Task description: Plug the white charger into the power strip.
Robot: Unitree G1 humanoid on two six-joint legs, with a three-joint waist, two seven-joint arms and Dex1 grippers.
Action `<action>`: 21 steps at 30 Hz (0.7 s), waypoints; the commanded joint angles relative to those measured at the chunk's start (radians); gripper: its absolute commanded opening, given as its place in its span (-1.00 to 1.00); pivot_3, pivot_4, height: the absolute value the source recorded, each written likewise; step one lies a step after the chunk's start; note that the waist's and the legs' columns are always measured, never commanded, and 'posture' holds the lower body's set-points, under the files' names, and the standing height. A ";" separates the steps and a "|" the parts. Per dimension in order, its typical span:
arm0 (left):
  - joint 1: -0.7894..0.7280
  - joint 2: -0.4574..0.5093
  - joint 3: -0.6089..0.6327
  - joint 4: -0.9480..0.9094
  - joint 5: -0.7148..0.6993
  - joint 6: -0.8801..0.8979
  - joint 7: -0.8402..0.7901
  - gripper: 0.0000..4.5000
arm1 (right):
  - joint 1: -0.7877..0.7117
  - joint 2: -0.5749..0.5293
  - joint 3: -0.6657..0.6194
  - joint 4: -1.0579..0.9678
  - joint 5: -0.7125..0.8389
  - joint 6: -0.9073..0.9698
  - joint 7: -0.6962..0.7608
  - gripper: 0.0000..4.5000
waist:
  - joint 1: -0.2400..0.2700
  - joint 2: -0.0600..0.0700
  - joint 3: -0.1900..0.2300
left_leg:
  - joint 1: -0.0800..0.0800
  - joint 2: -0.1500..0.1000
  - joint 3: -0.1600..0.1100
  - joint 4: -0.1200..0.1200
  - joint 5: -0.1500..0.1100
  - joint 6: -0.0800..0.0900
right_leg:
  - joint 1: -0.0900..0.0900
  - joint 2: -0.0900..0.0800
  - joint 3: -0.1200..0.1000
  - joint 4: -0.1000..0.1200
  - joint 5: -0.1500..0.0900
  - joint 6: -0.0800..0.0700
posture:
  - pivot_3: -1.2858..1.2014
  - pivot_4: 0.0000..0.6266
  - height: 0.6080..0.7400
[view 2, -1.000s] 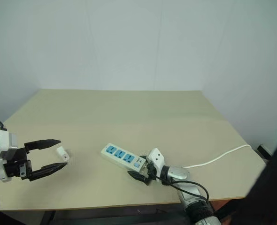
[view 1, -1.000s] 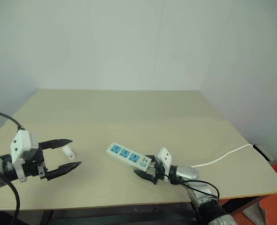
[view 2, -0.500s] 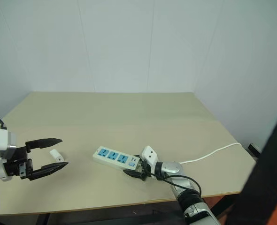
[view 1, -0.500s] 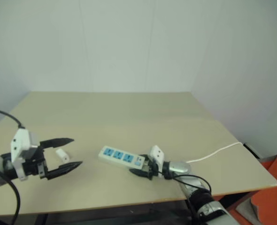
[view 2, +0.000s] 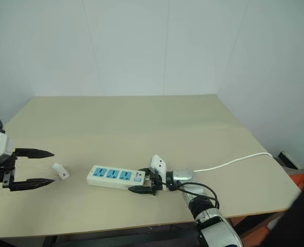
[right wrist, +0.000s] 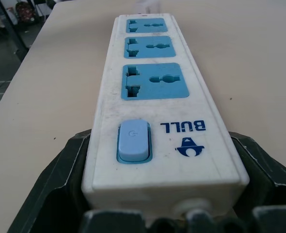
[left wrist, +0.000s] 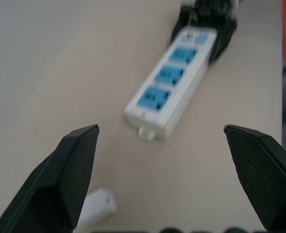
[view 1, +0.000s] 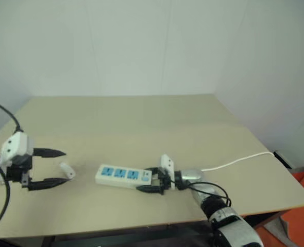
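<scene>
The power strip lies flat on the bench, a long white bar with 3 blue sockets, a blue switch and a thin white cord. The white charger, small and blocky, lies unplugged near its far end.

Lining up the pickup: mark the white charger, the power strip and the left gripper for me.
white charger [view 2: 60, 171], right eye view, middle of its body.
power strip [view 1: 122, 175], left eye view, middle blue socket.
left gripper [view 1: 62, 167], left eye view, gap between open fingertips.

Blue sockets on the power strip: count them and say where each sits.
3, in a row along the power strip: one next to the switch at the end in the right gripper, one in the middle, one at the free end. None looks hidden.
</scene>
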 commanded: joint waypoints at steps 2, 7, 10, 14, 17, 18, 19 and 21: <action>-0.226 0.057 -0.143 0.186 0.122 -0.175 -0.080 1.00 | -0.036 0.017 -0.004 0.041 -0.001 -0.054 0.053 0.52 | 0.005 0.000 0.000 | 0.000 0.000 0.000 0.001 0.000 0.000 | 0.001 0.000 0.000 0.000 0.000 0.000 | 0.03 -0.52 1.00; -0.551 0.049 -0.376 0.419 0.285 -0.420 -0.149 1.00 | -0.059 0.019 -0.011 0.091 -0.015 -0.086 0.065 0.52 | 0.006 0.000 0.000 | 0.000 0.000 0.000 0.001 0.000 0.000 | 0.001 0.001 0.000 0.001 0.003 0.005 | 0.03 -0.52 1.00; -0.728 0.036 -0.543 0.534 0.353 -0.534 -0.150 1.00 | -0.077 0.022 -0.015 0.127 -0.027 -0.103 0.059 0.52 | 0.008 0.000 0.000 | 0.000 0.000 0.000 0.002 0.000 0.000 | 0.001 0.001 0.000 0.002 0.004 0.007 | 0.03 -0.52 1.00; -0.971 0.014 -0.829 0.687 0.447 -0.667 -0.150 1.00 | -0.092 0.026 -0.021 0.153 -0.037 -0.114 0.062 0.52 | 0.013 -0.001 0.000 | 0.000 0.000 0.000 0.004 0.000 0.000 | 0.001 0.002 0.001 0.004 0.004 0.008 | 0.03 -0.52 1.00; -1.122 -0.035 -0.988 0.815 0.531 -0.805 -0.150 1.00 | -0.096 0.025 -0.023 0.161 -0.042 -0.117 0.066 0.52 | 0.018 -0.001 0.000 | 0.000 0.000 0.000 0.005 0.000 0.000 | 0.000 0.002 0.002 0.008 0.003 0.007 | 0.03 -0.52 1.00; -1.159 -0.060 -1.029 0.847 0.553 -0.868 -0.150 1.00 | -0.097 0.021 -0.023 0.162 -0.045 -0.114 0.069 0.52 | 0.020 -0.001 0.000 | 0.001 0.000 0.000 0.005 0.000 0.000 | -0.001 0.002 0.002 0.008 0.002 0.007 | 0.03 -0.52 1.00; -1.188 -0.080 -1.061 0.877 0.569 -0.917 -0.150 1.00 | -0.098 0.019 -0.023 0.163 -0.047 -0.113 0.071 0.52 | 0.021 -0.001 0.000 | 0.001 0.000 0.000 0.005 0.000 0.000 | -0.001 0.003 0.002 0.009 0.002 0.007 | 0.03 -0.52 1.00; -1.226 -0.111 -1.138 0.917 0.599 -1.057 -0.150 1.00 | -0.101 0.013 -0.024 0.163 -0.052 -0.114 0.068 0.52 | 0.023 0.000 0.000 | 0.001 0.000 0.000 0.005 0.000 0.000 | -0.001 0.003 0.002 0.011 0.002 0.006 | 0.03 -0.52 1.00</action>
